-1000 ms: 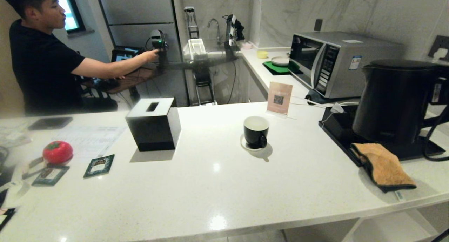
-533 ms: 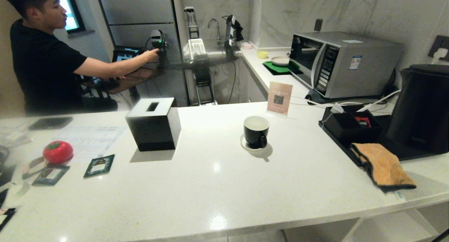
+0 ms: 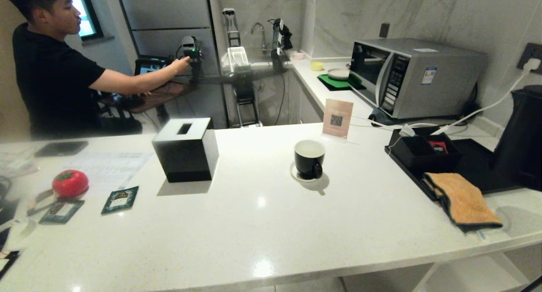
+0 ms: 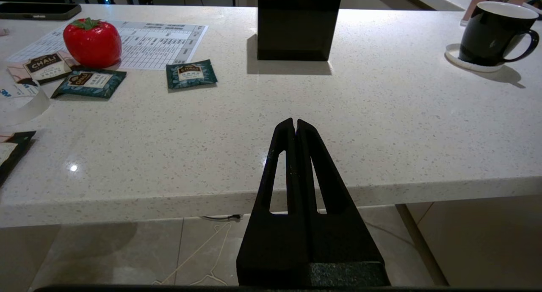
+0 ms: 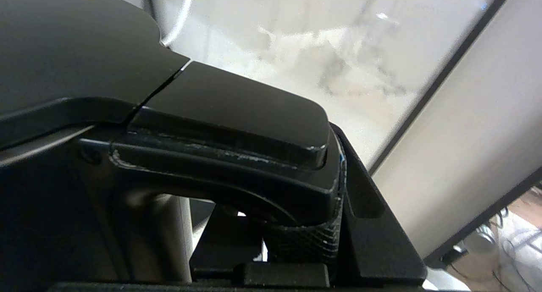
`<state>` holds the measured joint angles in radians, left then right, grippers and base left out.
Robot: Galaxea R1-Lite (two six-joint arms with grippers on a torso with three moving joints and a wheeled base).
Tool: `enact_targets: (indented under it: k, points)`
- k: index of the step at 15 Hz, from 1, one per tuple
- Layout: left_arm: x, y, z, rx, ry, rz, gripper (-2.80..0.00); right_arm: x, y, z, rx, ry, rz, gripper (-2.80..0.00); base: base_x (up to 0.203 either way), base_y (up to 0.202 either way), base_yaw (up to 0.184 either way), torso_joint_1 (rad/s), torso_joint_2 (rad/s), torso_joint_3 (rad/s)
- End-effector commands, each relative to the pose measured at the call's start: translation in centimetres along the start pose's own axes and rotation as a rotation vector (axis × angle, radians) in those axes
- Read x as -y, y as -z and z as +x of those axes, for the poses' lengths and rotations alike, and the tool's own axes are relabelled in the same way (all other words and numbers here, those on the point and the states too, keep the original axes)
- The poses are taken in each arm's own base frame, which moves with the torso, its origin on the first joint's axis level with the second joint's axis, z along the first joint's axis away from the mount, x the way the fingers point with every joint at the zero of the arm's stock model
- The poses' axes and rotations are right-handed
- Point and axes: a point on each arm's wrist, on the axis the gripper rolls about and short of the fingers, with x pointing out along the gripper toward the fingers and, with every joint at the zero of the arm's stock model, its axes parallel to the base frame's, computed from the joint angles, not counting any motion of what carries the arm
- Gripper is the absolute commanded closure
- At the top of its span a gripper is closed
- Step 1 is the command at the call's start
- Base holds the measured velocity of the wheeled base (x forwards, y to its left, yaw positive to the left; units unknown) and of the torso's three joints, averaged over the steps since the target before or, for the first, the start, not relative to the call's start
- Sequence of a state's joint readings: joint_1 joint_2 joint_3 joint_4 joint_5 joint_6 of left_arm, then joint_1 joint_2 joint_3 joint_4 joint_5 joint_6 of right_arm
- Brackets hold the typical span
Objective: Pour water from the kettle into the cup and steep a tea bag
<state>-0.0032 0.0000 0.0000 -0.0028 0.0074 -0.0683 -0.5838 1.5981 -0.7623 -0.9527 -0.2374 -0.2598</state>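
The kettle (image 3: 523, 135) has swung from over the black tray to the counter's far right edge, the right gripper (image 5: 296, 237) clamped on its handle. Pouring looks finished; steeping remains. The left gripper (image 4: 295, 125) hangs clenched and empty off the near edge.

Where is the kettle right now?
In the head view the kettle is at the far right edge, partly cut off, beyond the black tray, held by its handle in the right end effector.
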Motion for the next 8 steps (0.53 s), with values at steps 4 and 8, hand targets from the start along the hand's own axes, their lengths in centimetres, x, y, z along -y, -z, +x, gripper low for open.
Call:
enact_targets:
  k: [4, 8]
  points:
    - [0.0, 0.0, 0.0, -0.001, 0.000, -0.001, 0.00, 0.0, 4.3, 3.3, -0.071, 0.042, 0.005, 0.00, 0.000, 0.000, 0.000, 0.000, 0.00, 0.000]
    - [0.0, 0.0, 0.0, -0.001, 0.000, -0.001, 0.00, -0.7, 6.8, 6.0, -0.085, 0.053, 0.009, 0.00, 0.000, 0.000, 0.000, 0.000, 0.00, 0.000]
